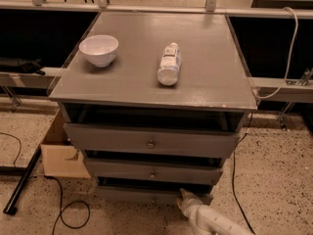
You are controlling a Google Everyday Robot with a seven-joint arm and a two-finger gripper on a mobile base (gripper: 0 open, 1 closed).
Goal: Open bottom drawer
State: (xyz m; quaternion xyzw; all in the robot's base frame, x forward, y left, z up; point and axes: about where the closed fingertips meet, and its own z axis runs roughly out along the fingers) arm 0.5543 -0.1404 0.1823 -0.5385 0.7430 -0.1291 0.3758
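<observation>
On the speckled floor stood a grey cabinet; the gripper sat low at the bottom drawer, its grip impossible to tell.

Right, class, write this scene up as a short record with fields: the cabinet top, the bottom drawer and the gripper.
cabinet top: white bowl at left, bottle lying on its side near centre
bottom drawer: lowest, slimmest front, central knob
gripper: low at the bottom drawer's front, right of its knob
floor: cardboard box left of cabinet
</observation>
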